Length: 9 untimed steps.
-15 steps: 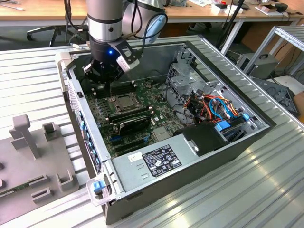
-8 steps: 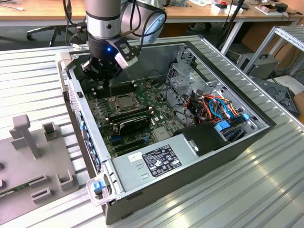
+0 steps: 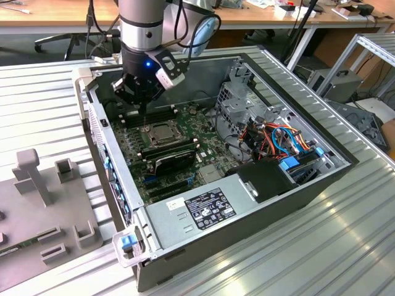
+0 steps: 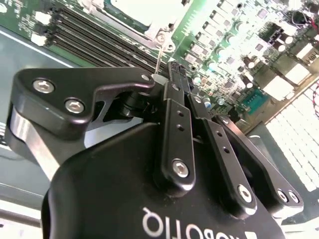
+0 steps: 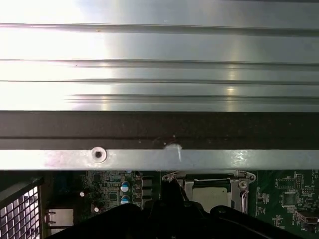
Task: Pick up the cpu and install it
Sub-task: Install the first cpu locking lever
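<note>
I see the cpu (image 3: 162, 131) seated in the socket frame (image 3: 165, 137) on the motherboard (image 3: 185, 154) inside the open computer case (image 3: 296, 185). My gripper (image 3: 143, 106) hangs just above it, fingers clenched together, pinching a thin wire lever (image 4: 159, 59).

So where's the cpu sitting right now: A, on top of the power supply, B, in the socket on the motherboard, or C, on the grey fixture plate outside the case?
B: the cpu lies flat in the socket frame on the motherboard, just below the gripper.
</note>
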{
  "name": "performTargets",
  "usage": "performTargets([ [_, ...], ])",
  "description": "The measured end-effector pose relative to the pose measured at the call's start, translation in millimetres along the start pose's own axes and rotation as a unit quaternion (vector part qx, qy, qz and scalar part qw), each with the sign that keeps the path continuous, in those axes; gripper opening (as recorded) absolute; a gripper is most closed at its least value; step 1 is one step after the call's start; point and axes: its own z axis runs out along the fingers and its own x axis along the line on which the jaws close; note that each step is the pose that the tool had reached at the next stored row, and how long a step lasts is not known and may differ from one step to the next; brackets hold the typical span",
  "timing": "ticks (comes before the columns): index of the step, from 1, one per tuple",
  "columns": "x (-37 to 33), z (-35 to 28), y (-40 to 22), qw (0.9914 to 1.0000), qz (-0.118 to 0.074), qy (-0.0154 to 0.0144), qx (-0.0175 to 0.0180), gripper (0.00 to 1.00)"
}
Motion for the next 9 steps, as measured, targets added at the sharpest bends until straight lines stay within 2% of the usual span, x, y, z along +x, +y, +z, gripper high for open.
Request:
performTargets([
  [9, -16.5, 1.6, 0.0, 1.0, 0.0, 0.0018, -0.0013, 0.11],
])
